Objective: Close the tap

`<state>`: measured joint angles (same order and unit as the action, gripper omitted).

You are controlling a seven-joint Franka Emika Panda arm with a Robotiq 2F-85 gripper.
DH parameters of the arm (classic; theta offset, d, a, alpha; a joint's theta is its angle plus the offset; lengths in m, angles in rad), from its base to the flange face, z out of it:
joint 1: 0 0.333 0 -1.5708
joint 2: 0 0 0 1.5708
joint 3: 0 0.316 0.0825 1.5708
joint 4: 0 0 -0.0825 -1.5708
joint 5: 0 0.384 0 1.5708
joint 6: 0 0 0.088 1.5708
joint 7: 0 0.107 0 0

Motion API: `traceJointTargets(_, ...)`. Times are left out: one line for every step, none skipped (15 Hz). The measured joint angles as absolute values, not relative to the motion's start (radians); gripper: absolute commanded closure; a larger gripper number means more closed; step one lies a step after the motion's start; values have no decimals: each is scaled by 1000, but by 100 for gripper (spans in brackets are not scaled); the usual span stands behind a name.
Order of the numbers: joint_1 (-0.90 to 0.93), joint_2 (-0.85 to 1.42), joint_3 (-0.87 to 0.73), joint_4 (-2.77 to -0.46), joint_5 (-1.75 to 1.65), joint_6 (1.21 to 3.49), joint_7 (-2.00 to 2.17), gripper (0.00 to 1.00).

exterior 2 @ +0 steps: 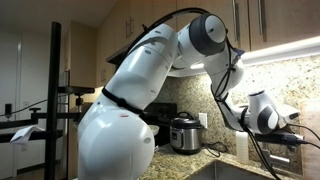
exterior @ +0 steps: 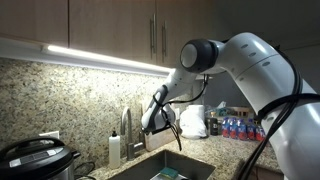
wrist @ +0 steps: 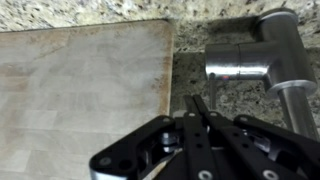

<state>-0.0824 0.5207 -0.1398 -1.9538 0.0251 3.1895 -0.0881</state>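
The tap (exterior: 126,124) is a slim silver-grey faucet standing behind the sink by the granite backsplash. In the wrist view its metal body and short side lever (wrist: 240,62) lie just beyond and to the right of my fingertips. My gripper (wrist: 197,102) is shut, both black fingers pressed together with nothing between them, a short gap from the lever. In an exterior view my gripper (exterior: 151,122) hangs right beside the tap, over the sink's rear edge. In an exterior view the gripper (exterior 2: 290,130) is at the far right and the tap can be made out.
A white soap bottle (exterior: 114,148) stands next to the tap. A rice cooker (exterior: 35,158) sits on the counter; it also shows in an exterior view (exterior 2: 185,133). The sink (exterior: 165,168) is below. Small bottles (exterior: 236,128) stand further along. A pale wooden board (wrist: 80,90) fills the left of the wrist view.
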Motion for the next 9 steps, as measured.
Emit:
traceJointTargets(-62, 497, -168, -1995, 25, 3197, -88, 97)
traceJointTargets(-45, 472, -188, -2036, 16, 3197, -95, 97)
traceJointTargets(-26, 447, -208, -2075, -1, 3195, -98, 96)
traceJointTargets(-8, 424, -223, -2112, -22, 3191, -105, 96)
traceJointTargets(2, 401, -227, -2147, -41, 3189, -115, 96)
traceJointTargets(6, 378, -223, -2181, -71, 3189, -121, 96)
traceJointTargets(6, 354, -217, -2213, -101, 3188, -125, 96)
traceJointTargets(10, 330, -215, -2245, -124, 3188, -132, 97)
traceJointTargets(17, 306, -215, -2277, -142, 3188, -137, 97)
